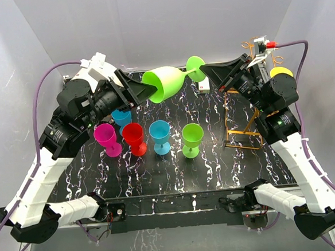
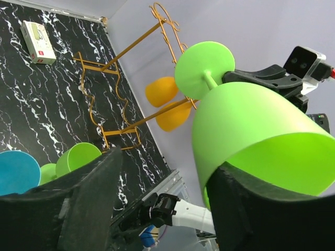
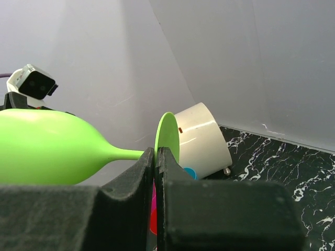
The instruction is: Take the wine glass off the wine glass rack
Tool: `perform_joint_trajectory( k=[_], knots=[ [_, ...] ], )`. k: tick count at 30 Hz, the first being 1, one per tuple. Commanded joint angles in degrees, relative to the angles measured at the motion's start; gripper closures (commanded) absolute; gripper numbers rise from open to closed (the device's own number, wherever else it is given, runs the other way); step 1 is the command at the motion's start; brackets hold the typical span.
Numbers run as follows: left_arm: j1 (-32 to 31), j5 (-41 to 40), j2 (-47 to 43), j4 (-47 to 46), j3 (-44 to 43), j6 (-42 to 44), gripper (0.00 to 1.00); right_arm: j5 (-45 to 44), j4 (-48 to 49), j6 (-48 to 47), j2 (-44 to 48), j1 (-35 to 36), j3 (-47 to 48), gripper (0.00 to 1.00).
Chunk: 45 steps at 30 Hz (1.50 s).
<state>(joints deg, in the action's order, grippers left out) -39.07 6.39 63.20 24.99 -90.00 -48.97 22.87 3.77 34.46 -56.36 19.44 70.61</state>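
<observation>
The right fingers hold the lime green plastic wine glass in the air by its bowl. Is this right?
No. The right fingers hold the lime green plastic wine glass in the air by the edge of its flat foot, not by its bowl; the right wrist view shows this.

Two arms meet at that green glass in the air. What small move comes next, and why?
Probably the left gripper closes on the bowl of the raised green glass: its jaws are open at the rim, while the right gripper pinches the foot.
</observation>
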Motion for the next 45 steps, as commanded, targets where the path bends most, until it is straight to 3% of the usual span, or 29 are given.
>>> perform_joint_trajectory(
  k=[1,3,9,10,13,17,22,26,31,45],
  knots=[
    [0.3,-0.9,1.8,1.5,-4.6,2.1,0.44,1.1,3.7,-0.6,0.3,0.2,1.5,1.00],
    [0.3,-1.8,2.8,2.7,-5.9,2.9,0.55,1.0,3.1,-1.1,-0.1,0.2,1.4,1.00],
    [0.3,-2.7,6.0,6.1,-9.8,4.7,0.98,0.0,1.3,-1.7,-1.0,0.2,0.7,0.97],
    [0.3,-3.0,6.4,6.7,-10.2,5.1,1.00,-0.6,0.7,-1.9,-1.0,0.2,0.7,0.90],
    [0.3,-5.0,8.2,10.8,-12.2,7.0,1.00,-3.9,-3.8,-3.8,-1.5,0.1,1.9,0.58],
    [0.3,-12.4,14.6,24.2,-19.1,12.2,1.00,-9.4,-13.2,-9.4,-2.0,0.2,5.0,0.25],
    [1.0,-19.6,24.7,38.0,-26.4,18.7,1.00,-19.0,-22.0,-17.2,-1.3,0.2,9.4,0.02],
    [4.6,-19.5,29.7,41.2,-27.7,21.3,1.00,-26.9,-26.5,-18.3,0.0,0.2,12.5,0.02],
    [10.6,-13.0,31.5,36.6,-23.1,23.8,1.00,-25.3,-35.1,-21.8,-0.4,0.2,18.9,0.02],
    [13.3,-11.5,37.8,33.2,-13.4,26.9,1.00,-29.9,-39.1,-28.6,5.5,0.2,22.6,0.02]
  ],
)
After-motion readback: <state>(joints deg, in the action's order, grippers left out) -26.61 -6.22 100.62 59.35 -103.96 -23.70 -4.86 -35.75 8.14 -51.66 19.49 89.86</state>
